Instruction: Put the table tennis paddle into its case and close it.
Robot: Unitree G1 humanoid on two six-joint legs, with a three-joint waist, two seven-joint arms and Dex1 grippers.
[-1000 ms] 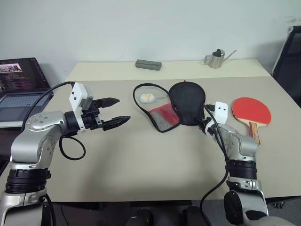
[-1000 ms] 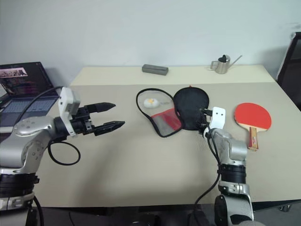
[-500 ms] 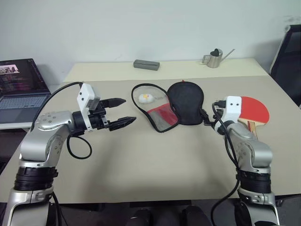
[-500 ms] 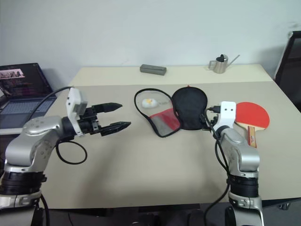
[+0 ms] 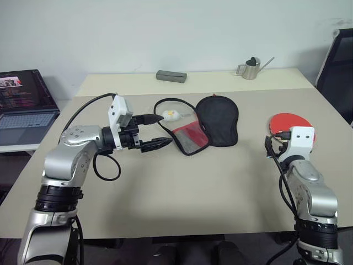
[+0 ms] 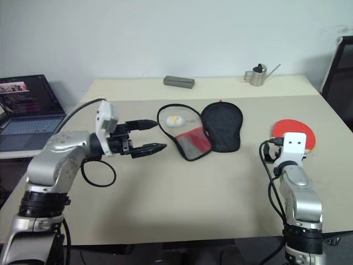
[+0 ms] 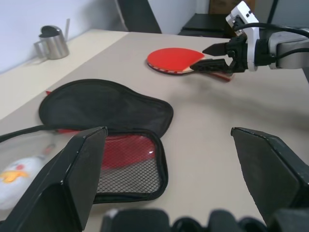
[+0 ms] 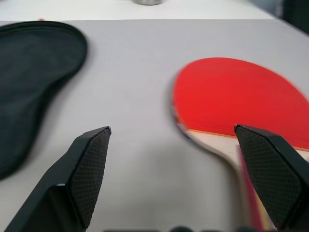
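Right gripper (image 7: 212,54) has swung from the case (image 5: 204,127) to the paddle (image 7: 175,60) (jaws wide, empty), pickup pending; left gripper (image 5: 154,131) likewise wide.

Setting: an office or lab-style workroom.
Table: wide beige table (image 5: 182,193) against a plain pale wall (image 5: 165,33).
Laptop: open laptop (image 5: 25,102) on a lower side desk, at about 9 o'clock.
Chair: black office chair (image 5: 337,66) at about 2 o'clock.
Far edge, 12 to 1 o'clock: grey rectangular box (image 5: 170,76) and small metal watering can (image 5: 251,68).
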